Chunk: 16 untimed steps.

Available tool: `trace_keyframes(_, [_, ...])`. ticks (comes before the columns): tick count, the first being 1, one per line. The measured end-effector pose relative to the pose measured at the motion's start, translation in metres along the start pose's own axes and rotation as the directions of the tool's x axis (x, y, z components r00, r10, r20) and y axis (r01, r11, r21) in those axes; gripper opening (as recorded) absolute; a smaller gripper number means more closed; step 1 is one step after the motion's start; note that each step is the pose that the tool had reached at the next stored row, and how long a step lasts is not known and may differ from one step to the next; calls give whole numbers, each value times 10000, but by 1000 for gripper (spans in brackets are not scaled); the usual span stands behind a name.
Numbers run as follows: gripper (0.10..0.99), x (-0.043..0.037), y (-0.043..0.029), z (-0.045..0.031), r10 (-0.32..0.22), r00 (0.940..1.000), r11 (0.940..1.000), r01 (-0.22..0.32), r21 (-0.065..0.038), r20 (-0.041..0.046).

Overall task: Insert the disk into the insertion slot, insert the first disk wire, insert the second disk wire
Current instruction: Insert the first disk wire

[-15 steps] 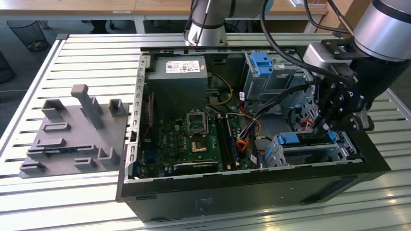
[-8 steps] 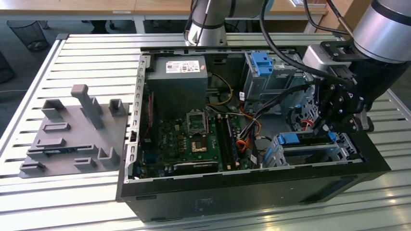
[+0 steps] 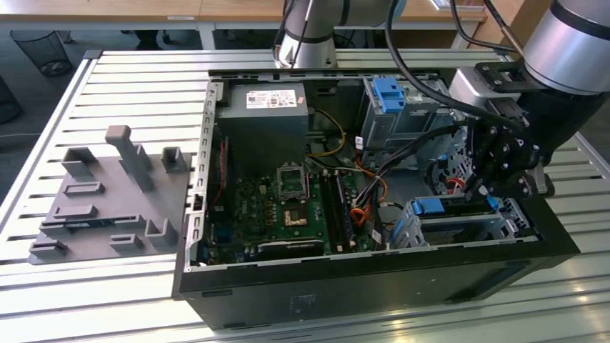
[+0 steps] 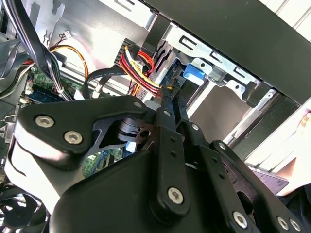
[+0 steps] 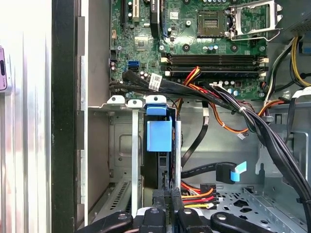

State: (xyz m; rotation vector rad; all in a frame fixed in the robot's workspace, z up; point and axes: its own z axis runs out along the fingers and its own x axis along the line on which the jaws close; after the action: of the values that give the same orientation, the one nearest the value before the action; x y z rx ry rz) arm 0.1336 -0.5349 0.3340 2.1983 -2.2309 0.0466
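Open desktop computer case (image 3: 381, 286) lying on its side on a slatted metal bench (image 3: 143, 78), with the arm (image 3: 572, 43) reaching in at the exterior view's right. The disk (image 5: 159, 138), framed by its blue carrier, sits on edge inside the insertion slot (image 5: 121, 145), the perforated silver drive cage in the near corner of the case at the exterior view's right. The gripper (image 5: 164, 196) is poised at the exposed end of the disk. Its fingers (image 5: 158, 199) are drawn narrow, with only a thin gap between them, and whether they clamp anything cannot be told. Just beside the fingers lies a black power connector (image 5: 206, 189) with red, orange and yellow wires. A black data cable with a light-blue tab (image 5: 228, 172) lies near it on the case floor. The green motherboard (image 5: 214, 43) fills the middle of the case beyond the cage. A grey fixture block (image 3: 105, 200) rests on the bench at the exterior view's left, right beside the case.
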Motion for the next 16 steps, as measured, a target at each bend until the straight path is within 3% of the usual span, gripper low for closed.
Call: trace_keyframes(16, [165, -1, 1, 51, 0, 10000, 10000, 0, -2, 0])
